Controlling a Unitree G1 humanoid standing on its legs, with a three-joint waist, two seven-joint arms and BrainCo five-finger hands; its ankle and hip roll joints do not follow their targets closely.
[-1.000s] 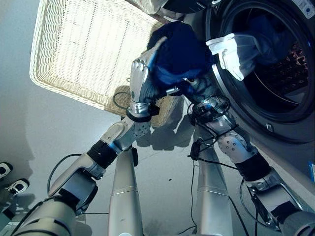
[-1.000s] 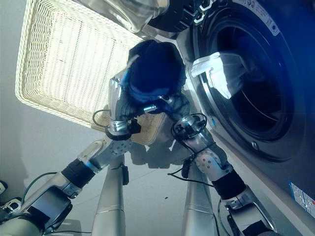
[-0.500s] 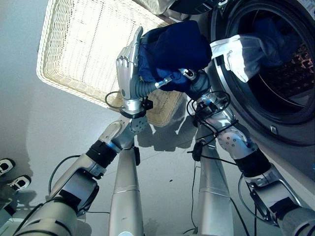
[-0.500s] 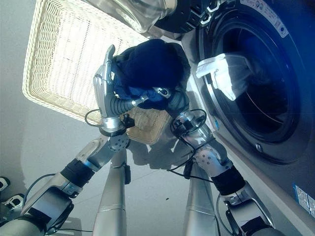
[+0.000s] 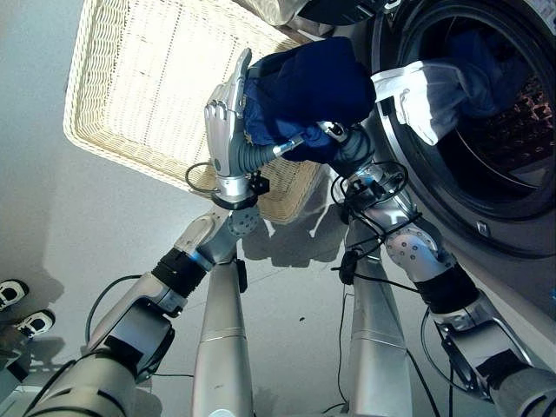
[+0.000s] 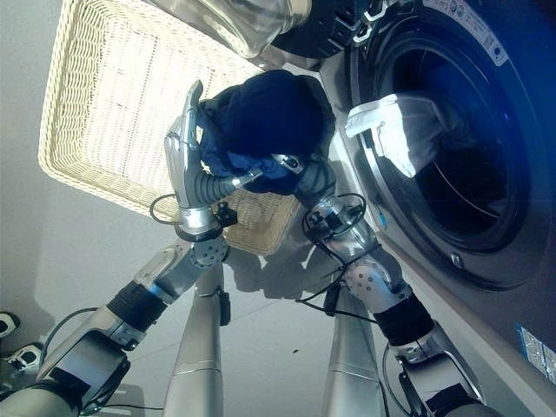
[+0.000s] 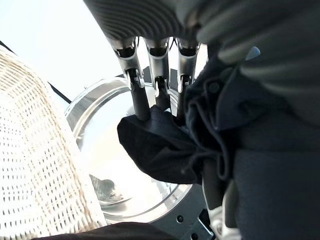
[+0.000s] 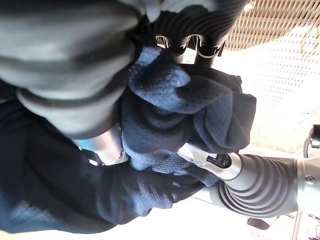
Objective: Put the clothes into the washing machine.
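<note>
A bundle of dark blue clothes (image 5: 304, 82) is held up between my two hands, just left of the washing machine's round opening (image 5: 408, 187). My left hand (image 5: 224, 122) stands open, its straight fingers (image 7: 157, 75) flat against the bundle's left side. My right hand (image 5: 346, 149) is under the bundle, buried in the cloth (image 8: 190, 110). A white garment (image 5: 417, 95) hangs over the opening's rim, and more blue cloth (image 5: 486, 52) lies inside the drum.
A pale wicker basket (image 5: 148, 87) lies on the floor to the left, behind the hands. The washer's glass door (image 6: 252, 22) stands open above the bundle. A person's shoes (image 5: 13, 295) show at the lower left.
Over the second my left hand turned a little and shifted to the bundle's left side, and the bundle rose a little. In the last half second nothing has visibly moved.
</note>
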